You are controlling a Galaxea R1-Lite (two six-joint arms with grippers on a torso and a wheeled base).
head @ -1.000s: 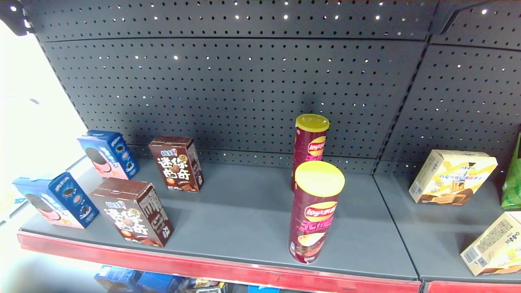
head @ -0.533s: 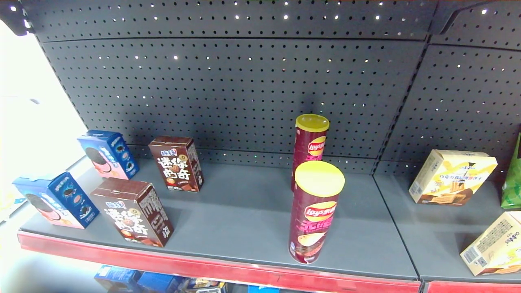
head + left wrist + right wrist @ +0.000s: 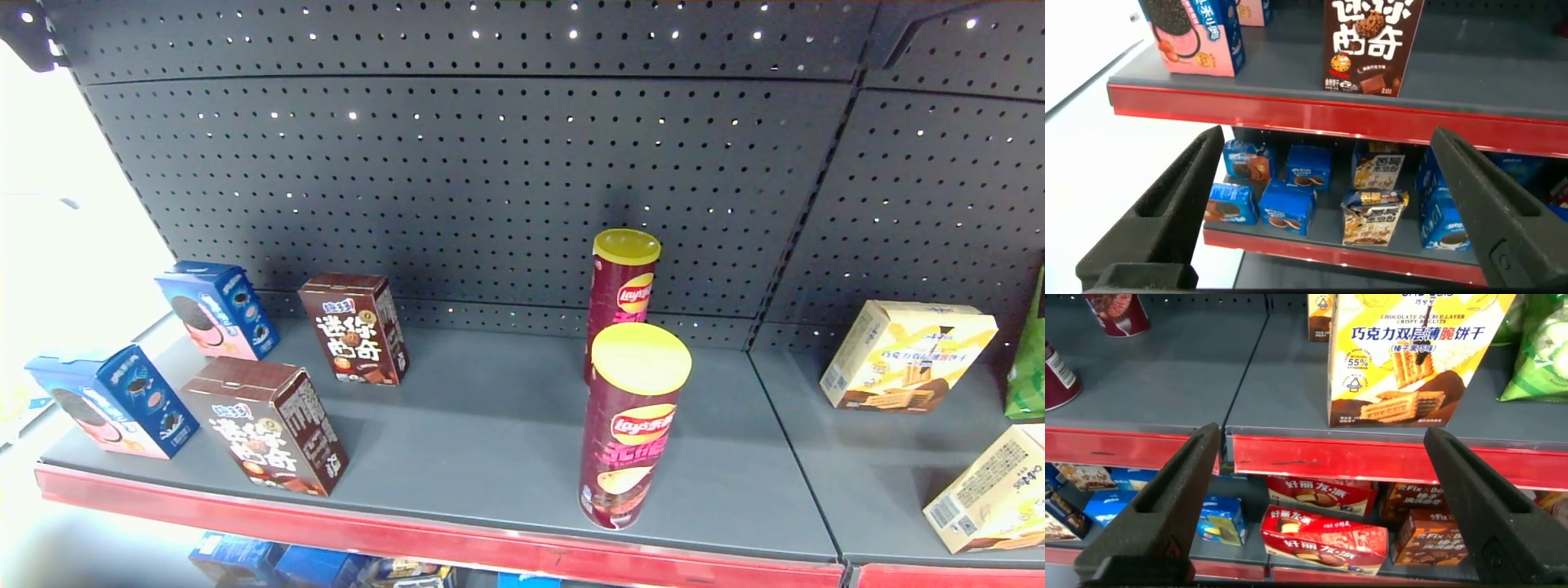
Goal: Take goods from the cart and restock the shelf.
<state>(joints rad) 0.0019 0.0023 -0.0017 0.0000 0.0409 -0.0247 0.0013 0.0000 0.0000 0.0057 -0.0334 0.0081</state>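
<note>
A dark pegboard wall [image 3: 490,180] backs a grey shelf [image 3: 490,441], and a red lip [image 3: 408,543] runs along the shelf's front edge from eight to four o'clock in the head view. The widest open room is the bare middle of the shelf. It lies between the brown boxes and the chip cans and reaches from the wall to the lip. A narrower bare strip lies on the three o'clock side of the cans, up to the seam [image 3: 796,457] where the next panel begins. At nine o'clock stand a rear blue box [image 3: 216,310] and a front blue box [image 3: 114,400]. Just beside them are a rear brown box [image 3: 355,327] and a front brown box [image 3: 269,425], all upright and apart. Near centre the front chip can [image 3: 633,425] stands upright close to the lip and hides the foot of the rear chip can [image 3: 622,282] behind it. At three o'clock a yellow wafer box [image 3: 906,355] sits toward the wall. A second yellow box [image 3: 988,490] at four o'clock and a green bag [image 3: 1029,359] are cut off by the frame. The left tool [image 3: 1327,143] hangs in front of the lip with its fingers spread wide and nothing between them. Beyond it the lower shelf [image 3: 1315,249] holds blue packs [image 3: 1290,204] and a crumpled pack [image 3: 1376,216]. The right tool [image 3: 1323,434] is likewise spread and empty before the lip, with red boxes [image 3: 1327,535] on the tier below.
</note>
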